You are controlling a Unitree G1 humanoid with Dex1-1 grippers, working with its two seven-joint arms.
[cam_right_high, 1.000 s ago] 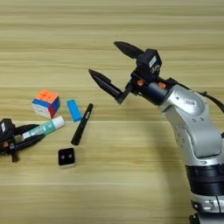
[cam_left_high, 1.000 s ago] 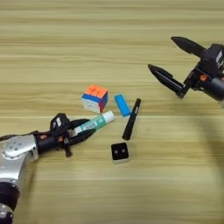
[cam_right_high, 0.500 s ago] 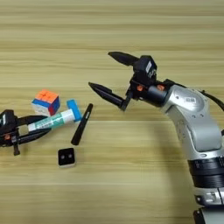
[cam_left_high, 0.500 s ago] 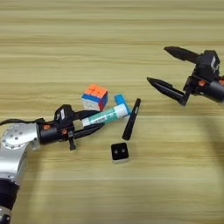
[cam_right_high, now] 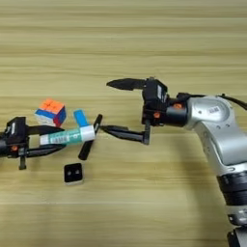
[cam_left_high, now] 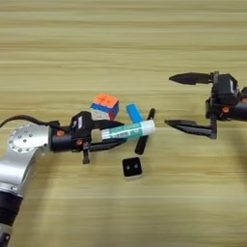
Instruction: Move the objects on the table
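Pinching the white-teal glue stick (cam_left_high: 128,130) by its teal end, the left gripper (cam_left_high: 107,136) carries it level; the right gripper (cam_right_high: 116,107), fingers spread wide, points toward the glue stick's free end, probably for grasping.

Multicolour cube (cam_left_high: 104,105); blue block (cam_left_high: 133,113).

table (cam_left_high: 120,43) – puzzle cube (cam_left_high: 104,106), blue block (cam_left_high: 133,114), marker (cam_left_high: 144,137), square block (cam_left_high: 131,168)
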